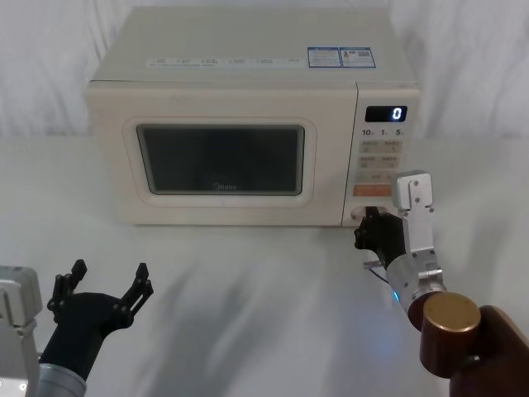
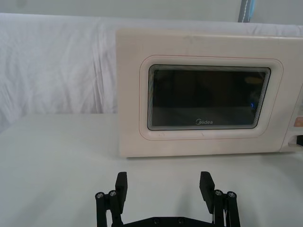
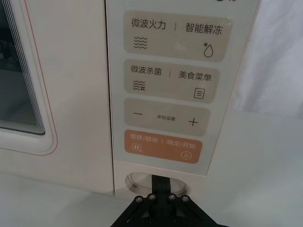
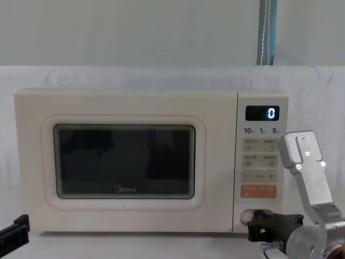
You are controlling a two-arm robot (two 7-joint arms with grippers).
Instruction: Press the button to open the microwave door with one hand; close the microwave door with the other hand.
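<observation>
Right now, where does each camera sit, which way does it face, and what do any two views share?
Head: high, looking down at the microwave; both arms show, the right gripper at the button.
Chest: low, facing the microwave door straight on.
Left wrist: behind the open left gripper, facing the door.
Right wrist: close to the control panel, fingertip on the button.
Head and chest views share the display reading 0.

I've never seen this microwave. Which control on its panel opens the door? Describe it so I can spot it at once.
Find the cream-white microwave and its narrow control panel, right of the closed door, under the display reading "0". At the panel's very bottom, below the orange button, sits the oval cream button. Unlike the printed keys above, it is unmarked with a raised rim, and the right gripper is at it.
</observation>
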